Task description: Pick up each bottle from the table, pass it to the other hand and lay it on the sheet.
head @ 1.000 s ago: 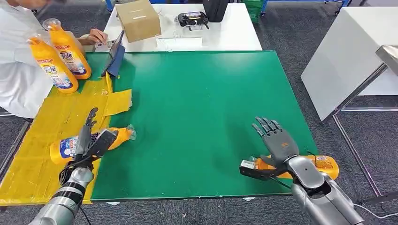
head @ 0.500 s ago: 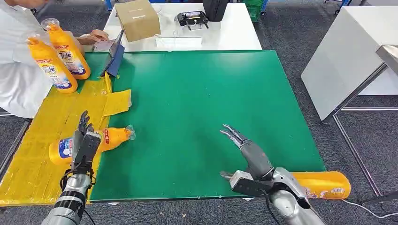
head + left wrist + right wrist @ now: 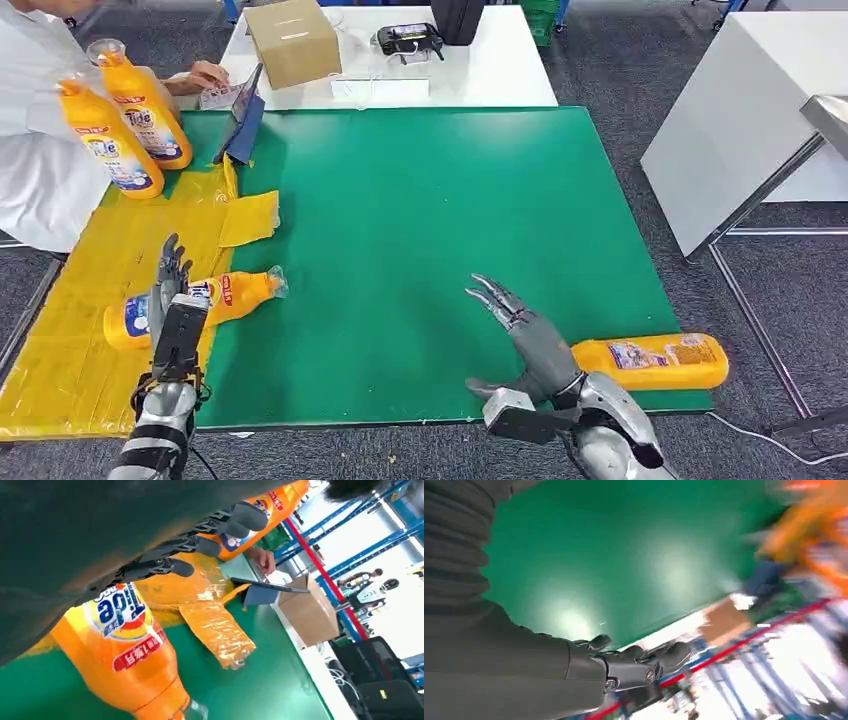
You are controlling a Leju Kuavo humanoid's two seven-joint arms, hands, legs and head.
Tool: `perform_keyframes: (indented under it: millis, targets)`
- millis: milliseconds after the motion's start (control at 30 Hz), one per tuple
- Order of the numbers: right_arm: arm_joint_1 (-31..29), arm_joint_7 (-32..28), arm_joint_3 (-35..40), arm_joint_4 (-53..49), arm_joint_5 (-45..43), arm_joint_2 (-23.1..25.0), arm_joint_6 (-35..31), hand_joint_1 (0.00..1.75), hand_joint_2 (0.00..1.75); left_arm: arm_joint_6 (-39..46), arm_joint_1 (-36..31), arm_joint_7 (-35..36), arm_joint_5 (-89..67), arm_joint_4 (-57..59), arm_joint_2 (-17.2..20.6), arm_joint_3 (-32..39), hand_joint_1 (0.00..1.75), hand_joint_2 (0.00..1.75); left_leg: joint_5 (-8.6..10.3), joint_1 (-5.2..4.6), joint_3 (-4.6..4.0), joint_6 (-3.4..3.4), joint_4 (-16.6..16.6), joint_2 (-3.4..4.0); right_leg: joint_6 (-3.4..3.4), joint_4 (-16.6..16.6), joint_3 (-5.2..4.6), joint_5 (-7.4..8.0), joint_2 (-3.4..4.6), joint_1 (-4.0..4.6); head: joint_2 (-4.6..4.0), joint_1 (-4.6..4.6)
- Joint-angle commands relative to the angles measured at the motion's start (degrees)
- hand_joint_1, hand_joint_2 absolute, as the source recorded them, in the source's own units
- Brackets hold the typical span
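An orange bottle (image 3: 235,294) lies on its side across the edge of the yellow sheet (image 3: 70,330), cap toward the green mat (image 3: 420,220). My left hand (image 3: 172,300) hovers over its label end, fingers straight and apart, holding nothing. The left wrist view has the same bottle (image 3: 125,650) under my outstretched fingers (image 3: 200,545). A second orange bottle (image 3: 650,360) lies at the mat's front right corner. Left of it, my right hand (image 3: 525,335) is open with spread fingers. In the blurred right wrist view that hand (image 3: 634,665) is over the green mat (image 3: 614,555).
Two orange bottles (image 3: 110,140) (image 3: 150,105) stand upright at the sheet's far end, beside a person in white (image 3: 40,190). A tablet (image 3: 245,125) leans at the mat's back left. Behind it a white table (image 3: 500,70) carries a cardboard box (image 3: 295,40). A white cabinet (image 3: 740,120) stands right.
My right hand has swung left off the front right bottle, which now lies bare. My left hand has drawn back and straightened over the lying bottle.
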Motion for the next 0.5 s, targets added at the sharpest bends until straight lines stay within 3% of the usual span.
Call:
perform_keyframes:
  millis: [33, 200, 300, 400, 500]
  targets:
    - [2.9, 8.3, -0.2, -0.9, 11.3, -6.6, -1.0, 0.0, 1.75, -0.7, 3.4, 1.2, 0.7, -4.6, -0.9, 0.7, 0.0, 0.0, -0.1, 0.02, 0.15, -0.03, 0.0, -0.07, -0.04, 0.0, 0.16, -0.09, 0.16, -0.01, 0.0, 0.0]
    - [8.9, 11.3, -1.6, -3.8, 12.6, -18.7, 3.1, 0.0, 1.75, -1.4, 3.9, 1.2, 1.0, -5.2, -1.1, 1.9, 0.0, 0.0, -0.12, 0.0, 0.14, 0.0, 0.0, -0.3, 0.0, 0.0, 0.2, -0.17, -0.04, -0.05, 0.0, -0.02]
    - [14.9, 4.1, -4.1, -8.1, -1.5, -28.7, 5.3, 0.0, 1.75, -1.6, 2.2, -0.1, 2.5, -3.1, -0.7, 2.1, 0.0, 0.0, -0.06, -0.09, -0.07, 0.04, 0.0, -0.37, 0.09, 0.0, 0.02, -0.14, -0.16, -0.12, 0.0, 0.0]
    - [20.1, 5.1, -8.7, -10.9, -3.6, -30.3, 3.8, 0.0, 1.75, -1.4, 1.8, -0.6, 3.3, -2.1, -0.3, 2.1, 0.0, 0.0, -0.28, -0.22, 0.13, 0.11, 0.1, -0.8, 0.11, 0.1, 0.3, -0.41, -0.35, -0.26, 0.0, -0.02]
    - [20.7, 5.4, -9.0, -11.2, -3.8, -30.1, 3.9, 0.0, 1.75, -1.4, 1.9, -0.7, 3.4, -2.1, -0.4, 2.1, 0.0, 0.0, -0.2, -0.22, 0.02, 0.15, 0.0, -0.45, 0.16, 0.0, 0.15, -0.19, -0.08, -0.26, 0.0, 0.0]
